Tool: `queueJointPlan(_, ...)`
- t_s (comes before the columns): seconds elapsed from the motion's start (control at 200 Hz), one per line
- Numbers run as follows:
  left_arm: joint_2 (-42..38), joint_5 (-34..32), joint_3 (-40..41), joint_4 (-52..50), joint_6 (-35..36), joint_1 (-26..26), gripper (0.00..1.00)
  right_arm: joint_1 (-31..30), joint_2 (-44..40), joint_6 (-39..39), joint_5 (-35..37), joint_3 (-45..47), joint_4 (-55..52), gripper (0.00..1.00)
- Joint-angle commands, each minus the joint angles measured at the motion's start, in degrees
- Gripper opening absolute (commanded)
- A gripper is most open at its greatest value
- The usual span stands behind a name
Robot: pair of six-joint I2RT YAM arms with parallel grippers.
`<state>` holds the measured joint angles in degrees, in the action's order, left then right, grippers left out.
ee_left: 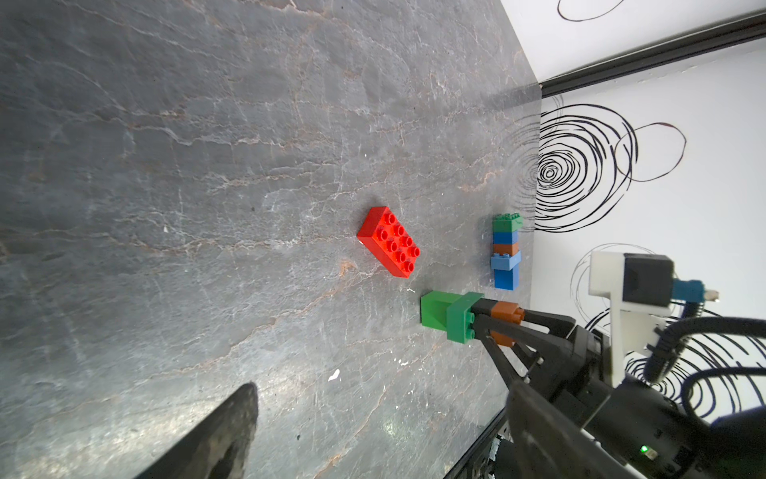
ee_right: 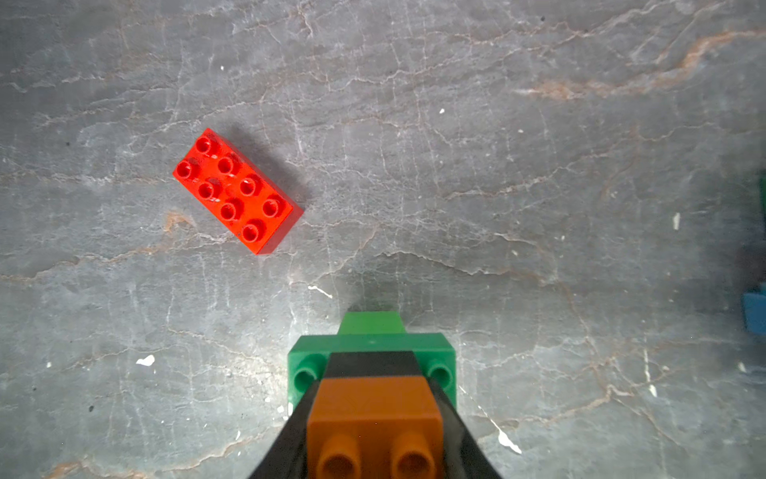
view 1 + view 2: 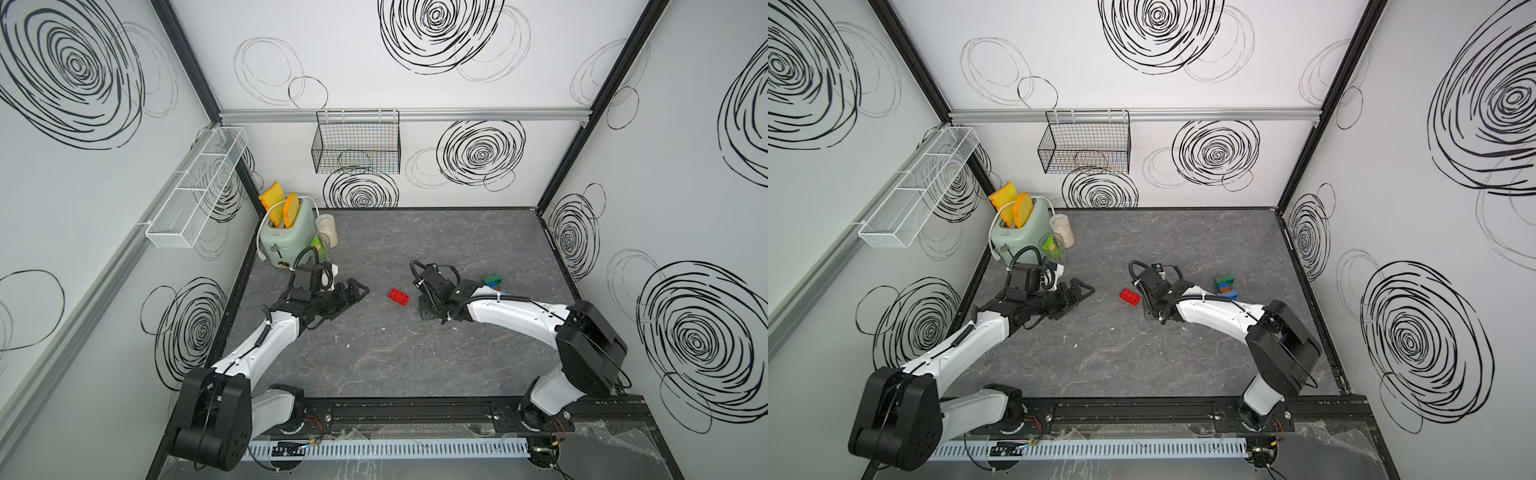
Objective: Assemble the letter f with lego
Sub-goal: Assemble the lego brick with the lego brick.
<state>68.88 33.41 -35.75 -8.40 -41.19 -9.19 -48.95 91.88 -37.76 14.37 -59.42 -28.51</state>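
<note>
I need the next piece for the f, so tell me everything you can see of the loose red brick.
The red brick is an oblong of glossy plastic with eight studs in two rows of four. It lies flat, studs up, on the grey marbled tabletop, and nothing else touches it.

A red eight-stud brick [image 2: 238,190] lies flat, studs up; green-black-orange stack [image 2: 373,344] stands nearby; multicoloured column [image 1: 505,238] lies apart.

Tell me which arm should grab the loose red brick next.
Left, likely. The left gripper is open, empty and near the red brick; the right gripper grips the green-black-orange stack.
</note>
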Motion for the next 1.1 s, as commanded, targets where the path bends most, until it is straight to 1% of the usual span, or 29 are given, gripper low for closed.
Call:
queueJointPlan(0.0,-0.8,0.61,0.77,2.29,0.76,0.68,0.95,-0.09,2.08,-0.46,0.53,-0.49,-7.79,0.4)
queueJointPlan(0.22,-0.94,0.78,1.28,2.62,0.67,0.85,0.96,1.11,3.23,1.1,0.89,-3.25,-9.55,0.4)
queueJointPlan(0.485,-0.67,0.94,1.38,2.81,0.67,1.03,0.96,2.1,2.8,1.46,1.07,-3.11,-9.02,0.41)
queueJointPlan(0.68,-0.58,0.92,1.46,2.88,0.58,1.08,0.96,2.19,2.99,1.87,0.71,-3.82,-9.11,0.46)
queueJointPlan(1.095,-0.45,0.59,1.38,2.68,0.85,1.1,0.96,2.19,2.63,3.53,0.48,-7.61,-9.57,0.62)
